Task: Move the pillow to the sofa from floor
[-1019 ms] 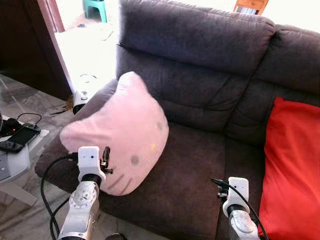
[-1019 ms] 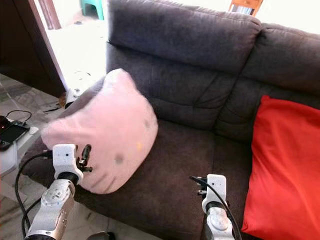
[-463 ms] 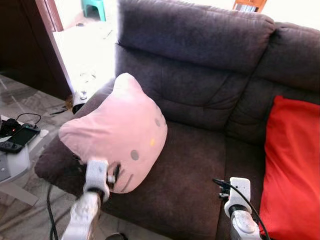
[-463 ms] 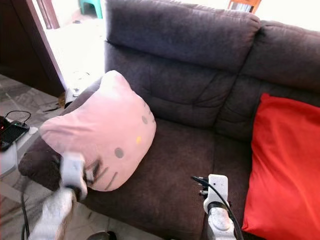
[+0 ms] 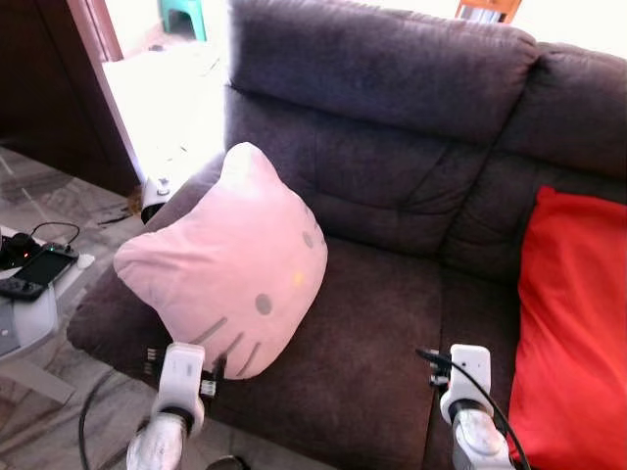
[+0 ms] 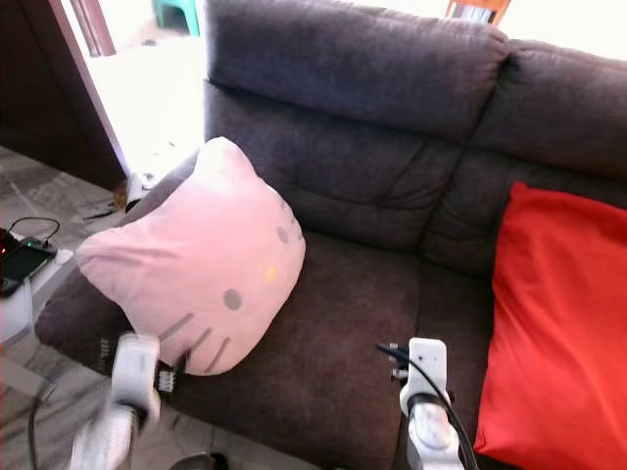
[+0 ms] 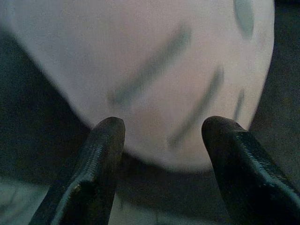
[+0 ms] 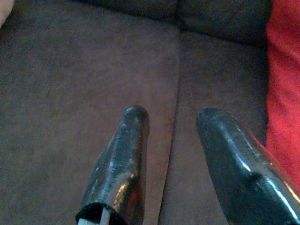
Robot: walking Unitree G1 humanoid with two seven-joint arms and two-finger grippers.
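With the pillow (image 5: 235,264) propped on the sofa (image 5: 392,323) seat's left end against the armrest, the left gripper (image 7: 161,154) — spread, empty — sits just below its lower edge, nearer than the right gripper (image 8: 173,140), also spread and empty.

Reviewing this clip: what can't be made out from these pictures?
- Where the pink pillow meets the sofa arm: hidden under the pillow itself, eye views.
- Red cushion: cut off by the right and bottom edges, eye views.
- Left gripper: blurred in the right eye view; its fingers are apart in the left wrist view.
- Devices on the side table: too small to identify.
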